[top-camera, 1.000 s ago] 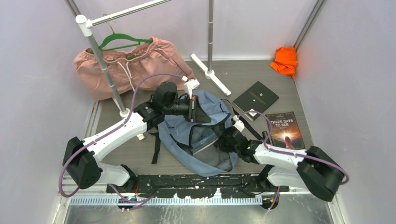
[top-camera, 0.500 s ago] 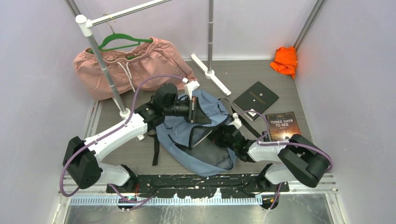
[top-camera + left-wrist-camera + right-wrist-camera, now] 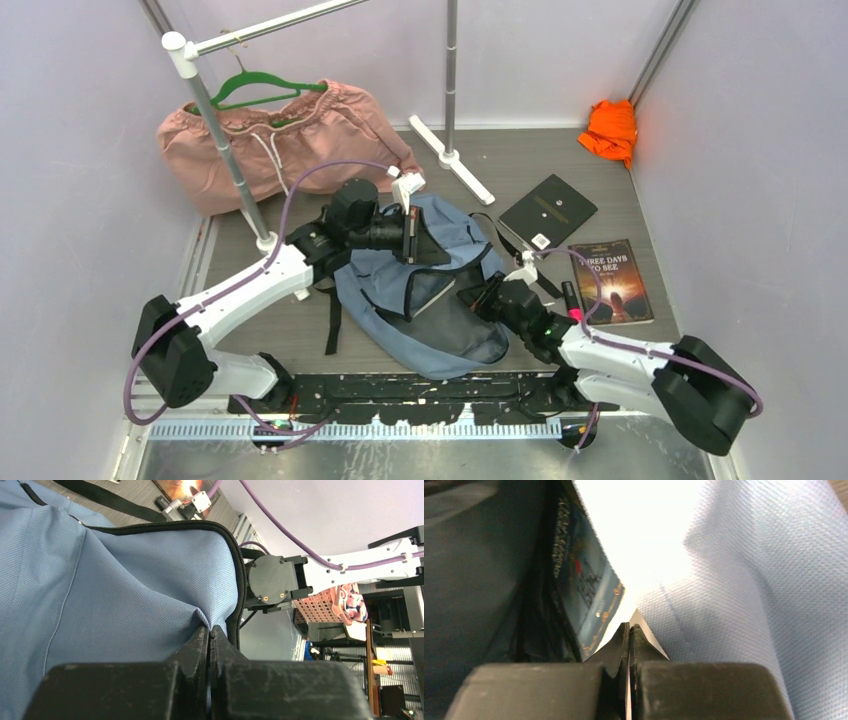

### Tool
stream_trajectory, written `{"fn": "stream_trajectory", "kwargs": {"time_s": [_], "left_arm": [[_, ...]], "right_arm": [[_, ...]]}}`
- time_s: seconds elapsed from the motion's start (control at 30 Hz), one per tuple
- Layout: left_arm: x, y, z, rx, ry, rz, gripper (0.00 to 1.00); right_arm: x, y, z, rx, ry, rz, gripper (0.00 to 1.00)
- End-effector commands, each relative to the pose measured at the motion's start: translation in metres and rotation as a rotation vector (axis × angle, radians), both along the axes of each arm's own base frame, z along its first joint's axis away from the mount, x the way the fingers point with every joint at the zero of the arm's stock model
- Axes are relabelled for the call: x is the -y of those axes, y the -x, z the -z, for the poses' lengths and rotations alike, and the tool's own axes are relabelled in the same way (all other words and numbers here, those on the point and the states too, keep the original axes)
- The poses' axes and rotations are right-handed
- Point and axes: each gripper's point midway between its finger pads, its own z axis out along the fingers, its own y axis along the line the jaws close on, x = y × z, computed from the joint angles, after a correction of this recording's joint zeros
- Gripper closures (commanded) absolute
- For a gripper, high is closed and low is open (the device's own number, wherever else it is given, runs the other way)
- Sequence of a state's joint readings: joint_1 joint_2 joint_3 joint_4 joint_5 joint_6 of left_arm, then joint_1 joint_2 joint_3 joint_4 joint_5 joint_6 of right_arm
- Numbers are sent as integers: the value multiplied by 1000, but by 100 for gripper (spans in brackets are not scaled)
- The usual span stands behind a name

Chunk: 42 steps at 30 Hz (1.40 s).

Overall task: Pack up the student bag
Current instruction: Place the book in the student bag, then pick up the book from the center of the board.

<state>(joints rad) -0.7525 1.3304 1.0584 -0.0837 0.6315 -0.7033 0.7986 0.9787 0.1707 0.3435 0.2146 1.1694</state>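
Near the middle of the overhead view, the left arm's fingers [image 3: 199, 647] are clenched on a fold of the student bag [image 3: 375, 290], right beside its black zipper edge [image 3: 235, 580]. They hold the upper lip of the mouth up off the tabletop [image 3: 300, 330].

The bag itself lies in the middle of the frame, between the two arms, with its dark interior [image 3: 455, 335] gaping toward the lower right.

Just right of that opening, the right arm's fingers [image 3: 616, 652] are shut on nothing, by the edge of a blue-covered book [image 3: 589, 605]. From the wrist camera the book runs straight away from the fingers, its long axis aimed into the bag. Dark lining sits on its left and blue cloth on its right. So the pocket lies ahead and to the left of those fingers, and I'd judge a push along the book's own length would seat it.

Further right, a black book [image 3: 548, 208] and a picture-covered book [image 3: 612, 282] wait on the tabletop, nearer the right arm.
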Motion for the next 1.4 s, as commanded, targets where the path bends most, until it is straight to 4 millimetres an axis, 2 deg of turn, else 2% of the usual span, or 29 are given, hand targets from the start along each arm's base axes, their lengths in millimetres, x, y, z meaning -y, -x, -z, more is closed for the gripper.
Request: {"fn": "stream_trajectory", "kwargs": {"time_s": [0.0,0.17,0.33,0.43,0.5,0.57,0.67,0.7,0.8,0.9,0.93,1.03,1.1,1.2,1.3,1.37], "left_arm": [[-3,0,-44,111,78,-20,100],[-5,2,-46,104,82,-24,100],[-4,-1,-41,64,128,-74,100],[-2,-3,-37,21,189,-98,100],[-3,-6,-33,18,187,-125,100],[-6,-7,-32,35,164,-139,100],[-14,-11,-31,83,100,-168,100],[-16,-14,-35,102,92,-182,100],[-19,-20,-38,128,69,-207,100],[-17,-24,-39,136,70,-208,100],[-16,-24,-38,135,70,-206,100],[-14,-25,-37,134,73,-189,100],[-14,-26,-37,138,72,-185,100],[-15,-25,-37,147,62,-179,100],[-16,-22,-39,152,60,-170,100],[-17,-21,-40,157,60,-166,100]], "right_arm": [[-3,-9,10,-14,0,37,97],[-30,-23,18,-22,-6,-11,96],[-56,-48,18,5,-64,-29,97],[-54,-76,20,5,-70,0,98],[-51,-88,13,12,-113,3,99],[-49,-87,6,26,-129,-21,99],[-47,-68,0,33,-22,-90,95],[-37,-58,8,2,58,-97,93],[-4,-40,-1,7,197,-73,86],[41,-23,-15,24,342,-10,85],[54,-18,-29,65,367,8,87],[94,-1,-41,79,454,73,88],[121,6,-46,70,497,155,85],[133,5,-56,73,464,240,68],[151,-5,-68,44,496,354,62],[156,-16,-75,21,516,394,54]]}}
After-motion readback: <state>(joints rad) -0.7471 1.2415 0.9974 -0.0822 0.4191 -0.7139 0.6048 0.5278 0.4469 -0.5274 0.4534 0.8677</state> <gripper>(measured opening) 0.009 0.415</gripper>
